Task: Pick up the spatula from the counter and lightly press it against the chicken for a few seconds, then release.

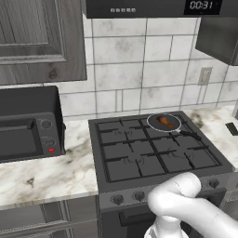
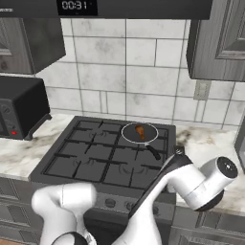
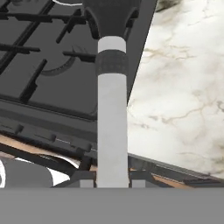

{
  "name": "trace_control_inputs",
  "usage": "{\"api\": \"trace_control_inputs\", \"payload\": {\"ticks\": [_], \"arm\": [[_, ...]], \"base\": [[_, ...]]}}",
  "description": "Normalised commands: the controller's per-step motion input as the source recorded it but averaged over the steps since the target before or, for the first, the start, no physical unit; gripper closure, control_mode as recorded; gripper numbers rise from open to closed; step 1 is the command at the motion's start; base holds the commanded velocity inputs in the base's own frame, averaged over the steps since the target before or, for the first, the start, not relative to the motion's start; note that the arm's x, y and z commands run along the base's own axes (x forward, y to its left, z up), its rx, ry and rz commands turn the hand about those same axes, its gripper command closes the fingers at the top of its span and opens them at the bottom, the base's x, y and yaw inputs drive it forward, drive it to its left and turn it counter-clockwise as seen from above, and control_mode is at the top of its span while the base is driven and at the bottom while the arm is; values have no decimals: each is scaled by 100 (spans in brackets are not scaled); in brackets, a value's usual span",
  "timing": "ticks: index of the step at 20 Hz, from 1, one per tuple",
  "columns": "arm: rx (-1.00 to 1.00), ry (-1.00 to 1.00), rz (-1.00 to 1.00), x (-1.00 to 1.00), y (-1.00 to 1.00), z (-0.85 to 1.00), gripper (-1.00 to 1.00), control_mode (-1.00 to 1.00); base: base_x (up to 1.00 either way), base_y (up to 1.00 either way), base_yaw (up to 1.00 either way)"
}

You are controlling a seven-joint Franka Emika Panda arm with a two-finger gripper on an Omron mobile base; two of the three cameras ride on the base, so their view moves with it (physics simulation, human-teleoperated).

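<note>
In the hand view my gripper (image 3: 112, 181) is shut on the spatula (image 3: 112, 109), a pale grey handle with a dark band and a dark blade. The blade points away from me over the right front part of the stove (image 3: 43, 65). The chicken (image 1: 163, 122) (image 2: 140, 131), a small orange-brown piece, lies in a round pan (image 1: 151, 123) (image 2: 125, 134) on the back right burner. The spatula blade is still short of the pan and apart from the chicken.
A marble counter (image 3: 183, 87) (image 1: 46, 174) runs on both sides of the stove. A black toaster oven (image 1: 28, 123) (image 2: 19, 107) stands at the left. The pan's dark handle (image 1: 190, 135) (image 2: 153, 152) points to the front right. The small dark object (image 1: 231, 128) seen against the right counter in the left view is the spatula blade.
</note>
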Motion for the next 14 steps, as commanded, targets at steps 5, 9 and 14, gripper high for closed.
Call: {"api": "trace_control_inputs", "payload": {"ticks": [5, 9, 14], "arm": [[-8, 6, 0, -25, 47, 54, 100, -100], [-4, 16, 0, -6, 46, 49, 100, -100], [0, 21, 0, 0, 56, 29, 100, -100]], "base": [[0, 0, 0], [0, 0, 0], [0, 0, 0]]}}
